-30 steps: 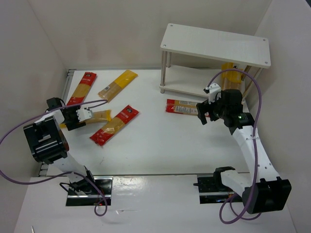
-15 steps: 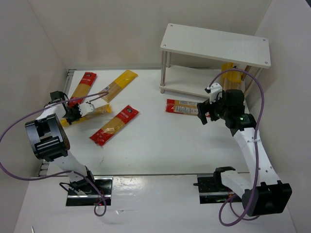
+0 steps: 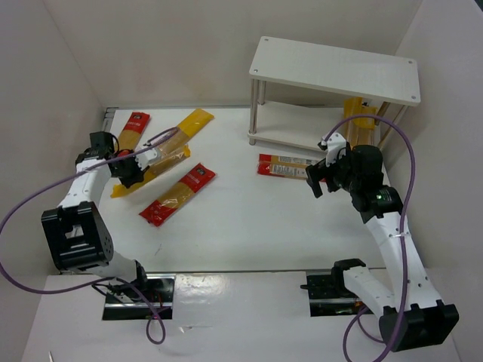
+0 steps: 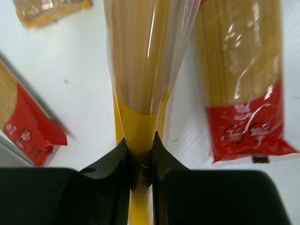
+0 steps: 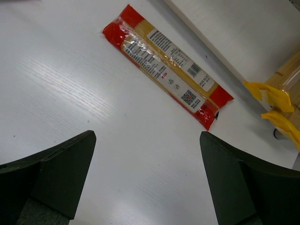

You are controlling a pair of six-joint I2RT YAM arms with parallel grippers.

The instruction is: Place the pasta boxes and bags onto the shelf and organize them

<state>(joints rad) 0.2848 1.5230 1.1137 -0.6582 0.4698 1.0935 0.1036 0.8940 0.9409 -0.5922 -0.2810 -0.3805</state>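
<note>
The yellow pasta bag (image 4: 143, 56) is pinched tightly at its yellow end by the left gripper (image 4: 140, 157), at 9 o'clock on the white table (image 3: 249, 226). A red pack (image 4: 243, 93) lies just beside the bag, at its 3 o'clock. We see the right gripper (image 5: 147, 136) spread wide and holding nothing. A second red pack (image 5: 166, 65) lies flat at its 9 o'clock, in front of the shelf (image 3: 336, 68). More yellow bags (image 3: 359, 121) show under the top board of the shelf, at its right end.

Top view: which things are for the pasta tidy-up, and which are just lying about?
For the job: white shelf; held yellow pack in the left hand; loose yellow pack; far-left red pack; middle red pack; red pack near the shelf; yellow pasta on the lower tier.
Just there: purple cables; table.
</note>
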